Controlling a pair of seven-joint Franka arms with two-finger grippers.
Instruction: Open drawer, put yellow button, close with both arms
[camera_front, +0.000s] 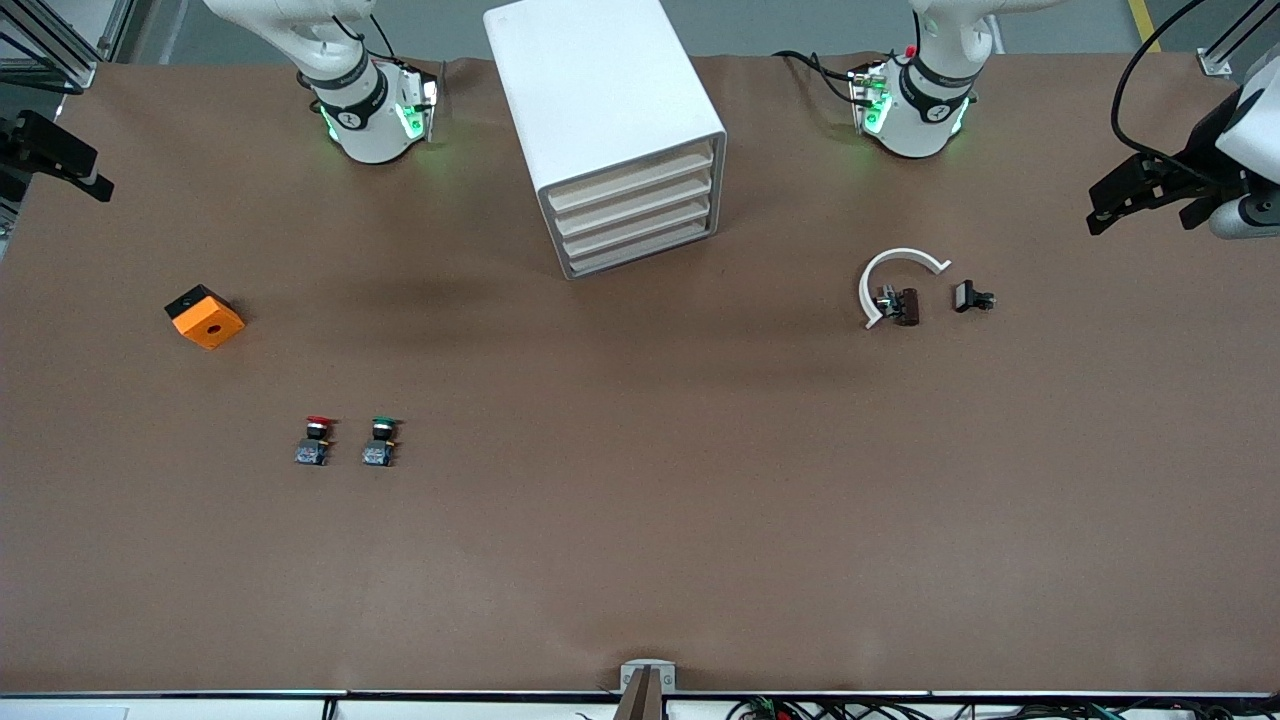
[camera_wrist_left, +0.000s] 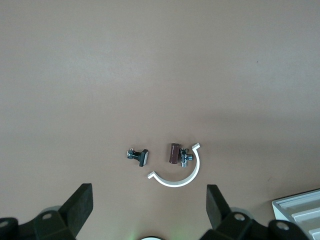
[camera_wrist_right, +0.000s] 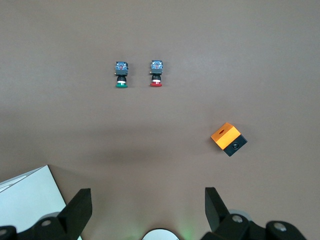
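With the drawer (camera_front: 632, 180) shut and no yellow button in sight, the left gripper (camera_wrist_left: 148, 192) and right gripper (camera_wrist_right: 147, 192), both waiting fingers apart over their own table ends, might wrongly take the red button (camera_front: 316, 440)

I can read no words, brands or numbers anywhere here. The only sign I can make out is a small dark mark in a white disc on each of my arms' bases (camera_front: 350, 118) (camera_front: 935, 113), by the surface's edge where they stand; its shape is too small for me to tell. The cabinet (camera_front: 600, 100), the two buttons (camera_front: 314, 440) (camera_front: 380, 442) and the orange block (camera_front: 205, 316) show no lettering that I can read.
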